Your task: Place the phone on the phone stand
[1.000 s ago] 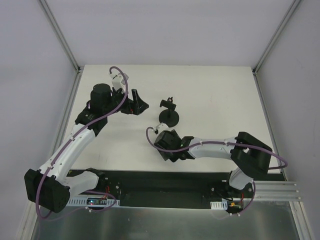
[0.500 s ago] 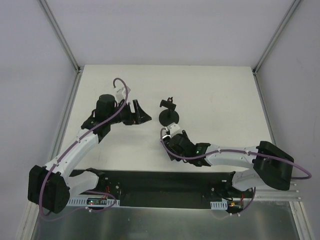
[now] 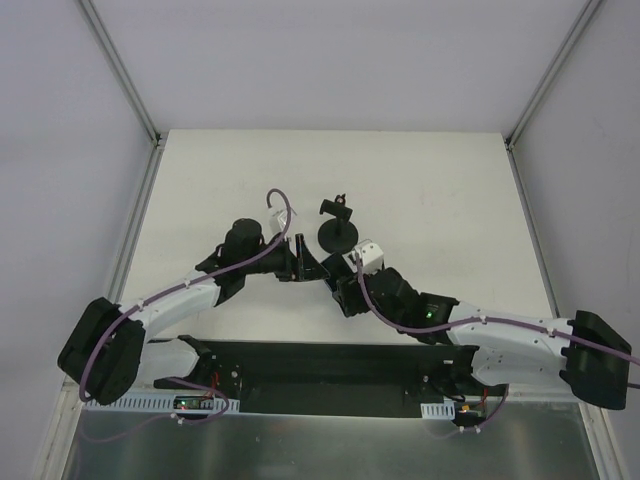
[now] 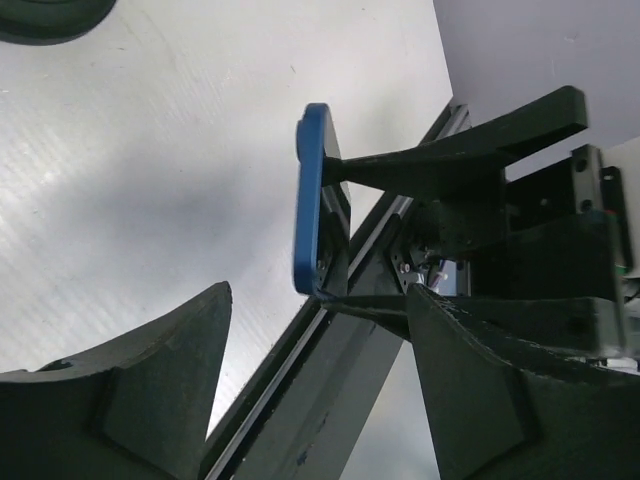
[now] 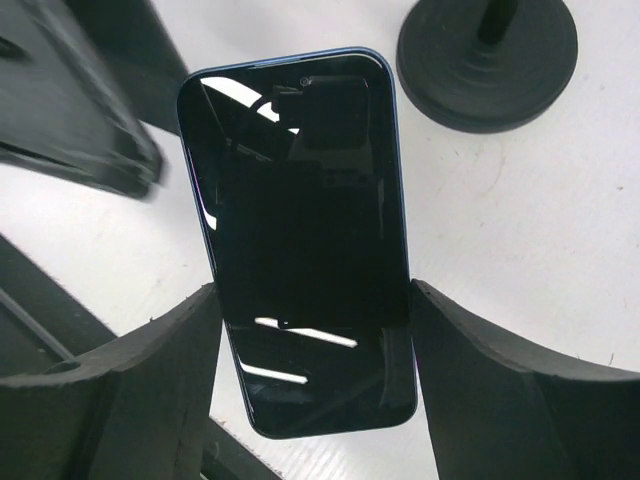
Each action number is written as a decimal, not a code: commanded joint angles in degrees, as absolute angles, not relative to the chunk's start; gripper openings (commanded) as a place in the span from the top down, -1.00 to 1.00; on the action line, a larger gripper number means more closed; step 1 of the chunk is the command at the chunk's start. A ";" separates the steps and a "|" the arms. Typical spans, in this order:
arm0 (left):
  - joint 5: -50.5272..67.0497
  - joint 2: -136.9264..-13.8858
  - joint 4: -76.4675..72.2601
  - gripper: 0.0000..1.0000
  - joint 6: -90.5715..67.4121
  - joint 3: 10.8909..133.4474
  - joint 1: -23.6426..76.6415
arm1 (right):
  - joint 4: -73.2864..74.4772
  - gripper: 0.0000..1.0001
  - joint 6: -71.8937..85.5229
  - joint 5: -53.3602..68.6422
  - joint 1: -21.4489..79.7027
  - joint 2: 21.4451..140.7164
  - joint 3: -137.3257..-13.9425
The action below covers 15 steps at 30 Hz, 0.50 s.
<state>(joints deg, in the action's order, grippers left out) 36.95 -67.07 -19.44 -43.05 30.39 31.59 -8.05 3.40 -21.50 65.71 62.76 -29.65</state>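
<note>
On my feeds the phone (image 5: 300, 230) shows a glossy black face with a blue rim, and edge-on in the left wrist view that rim is a bright blue strip. The phone stand (image 3: 338, 232) is plain black against the white table (image 3: 450, 190). The left arm (image 3: 170, 300) and right arm (image 3: 510, 335) are white with black joints, each trailing a purple cable (image 3: 278, 194).
</note>
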 commanded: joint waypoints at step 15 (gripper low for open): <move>33.50 -71.66 -21.57 1.00 -40.19 40.86 36.83 | -4.60 -0.41 -1.92 -17.23 65.57 52.21 -32.15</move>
<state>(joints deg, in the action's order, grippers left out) 36.03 -77.12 -27.62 -47.40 37.52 36.47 -7.40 1.54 -19.90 65.60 55.00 -29.10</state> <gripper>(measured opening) 0.053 0.709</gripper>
